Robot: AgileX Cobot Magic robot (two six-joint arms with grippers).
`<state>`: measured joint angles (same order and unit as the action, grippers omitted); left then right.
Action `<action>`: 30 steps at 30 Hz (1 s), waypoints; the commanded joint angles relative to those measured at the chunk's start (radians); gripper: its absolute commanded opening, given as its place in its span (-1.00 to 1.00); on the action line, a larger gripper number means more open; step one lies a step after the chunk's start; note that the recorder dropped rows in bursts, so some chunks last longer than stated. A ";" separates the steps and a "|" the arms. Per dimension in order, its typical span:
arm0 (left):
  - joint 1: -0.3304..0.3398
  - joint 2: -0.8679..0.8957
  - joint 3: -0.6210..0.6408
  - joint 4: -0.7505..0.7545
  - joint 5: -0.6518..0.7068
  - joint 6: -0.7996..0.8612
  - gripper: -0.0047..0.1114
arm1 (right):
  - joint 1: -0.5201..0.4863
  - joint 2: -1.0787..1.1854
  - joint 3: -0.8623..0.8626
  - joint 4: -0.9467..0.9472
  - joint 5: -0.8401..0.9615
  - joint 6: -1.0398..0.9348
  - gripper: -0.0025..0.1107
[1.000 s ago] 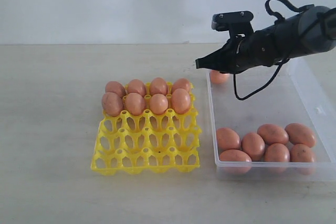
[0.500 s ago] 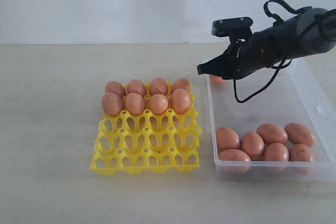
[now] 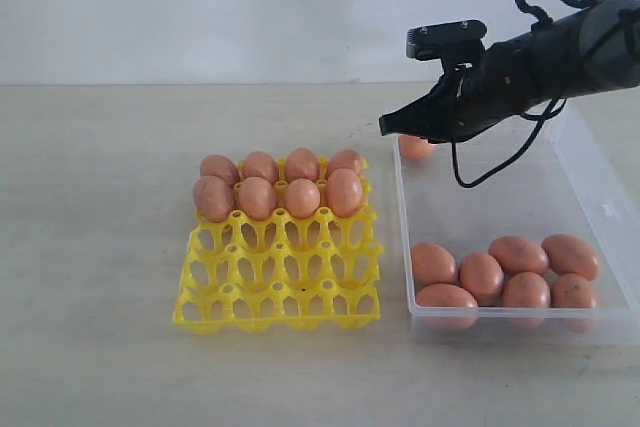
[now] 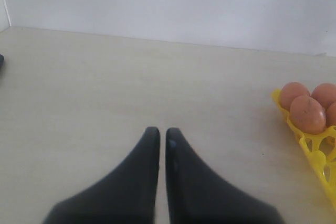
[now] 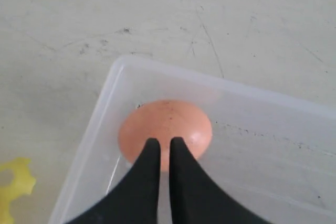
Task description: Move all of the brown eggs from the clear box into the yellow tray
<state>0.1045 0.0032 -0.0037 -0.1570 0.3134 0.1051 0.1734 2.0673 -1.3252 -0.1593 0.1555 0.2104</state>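
Beige table: right claw shut and empty, tips over lone egg in far corner of clear box; seven eggs at its near end, eight in yellow tray; left claw shut, empty.

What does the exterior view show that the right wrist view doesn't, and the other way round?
Only the exterior view: the whole yellow tray with eight brown eggs filling its two back rows, and seven eggs bunched at the clear box's near end. Only the right wrist view: the right hand's fingers plainly pressed shut, and dark scuffs on the table. Both: the lone egg in the box's far corner, with the hand poised at it; contact cannot be told.
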 commanded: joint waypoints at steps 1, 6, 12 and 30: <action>0.003 -0.003 0.004 -0.001 -0.002 0.004 -0.85 | -0.001 0.029 -0.001 0.022 -0.102 -0.006 -0.96; 0.003 -0.003 0.004 -0.001 -0.002 0.004 -0.85 | -0.001 0.056 -0.003 0.024 -0.176 0.015 -0.96; 0.003 -0.003 0.004 -0.001 -0.002 0.004 -0.85 | -0.001 0.081 -0.003 0.024 -0.282 0.017 -0.96; 0.003 -0.003 0.004 -0.001 -0.002 0.004 -0.85 | -0.001 0.035 -0.001 0.019 -0.102 0.011 -0.96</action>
<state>0.1045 0.0032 -0.0037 -0.1570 0.3134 0.1051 0.1734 2.1486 -1.3252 -0.1379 0.0436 0.2258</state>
